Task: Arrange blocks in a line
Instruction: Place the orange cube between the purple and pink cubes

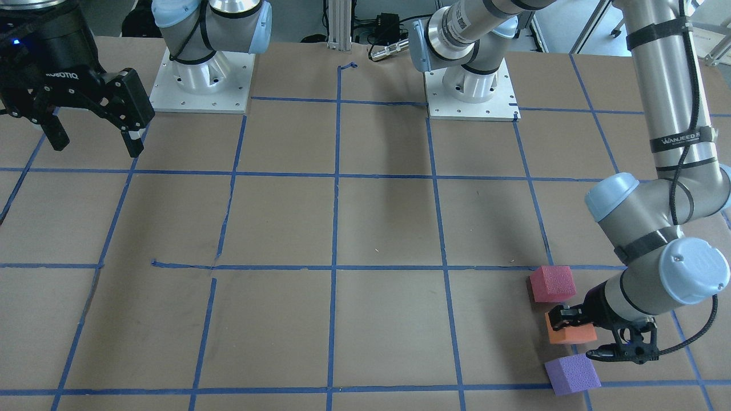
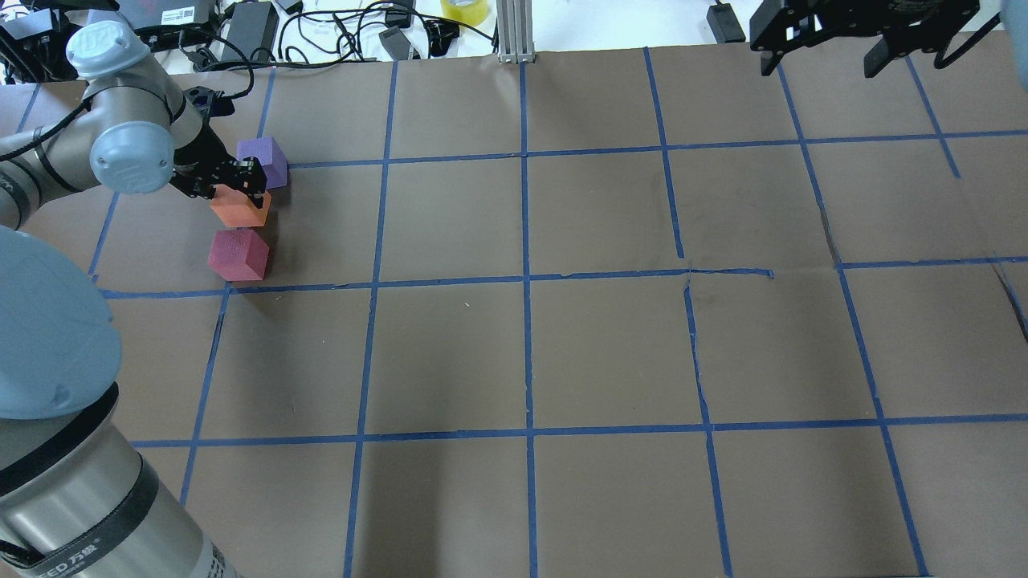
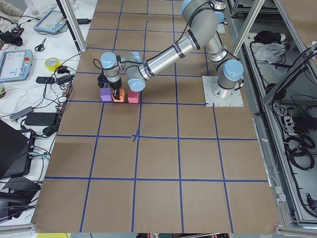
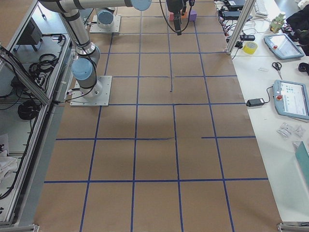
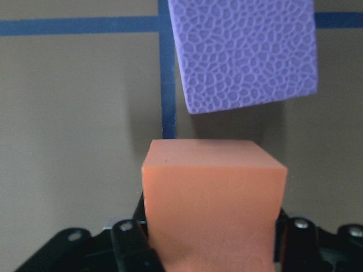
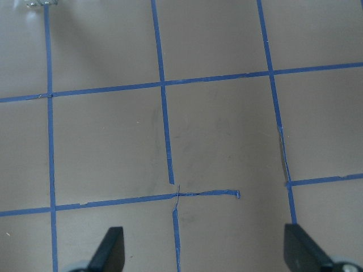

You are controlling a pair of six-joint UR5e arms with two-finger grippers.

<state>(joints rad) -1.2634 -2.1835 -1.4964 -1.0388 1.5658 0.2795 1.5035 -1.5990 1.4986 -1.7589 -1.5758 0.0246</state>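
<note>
Orange block (image 5: 212,192): gripped by the left claw (image 1: 581,335), down at the surface (image 2: 602,345), in the middle of the three.
Purple block (image 5: 244,54): just beyond it on the far side, offset slightly right.
Pinkish red block (image 2: 238,254): just beside it, on the near side.
Right claw (image 1: 96,142): spread open and empty, well apart, so the left arm was nearer.

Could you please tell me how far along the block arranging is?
Nearly done: the red block, orange block and purple block already form a rough line. In hand: the left gripper grips the orange block between them. Left: release and withdraw. The right gripper hangs open, away.
</note>
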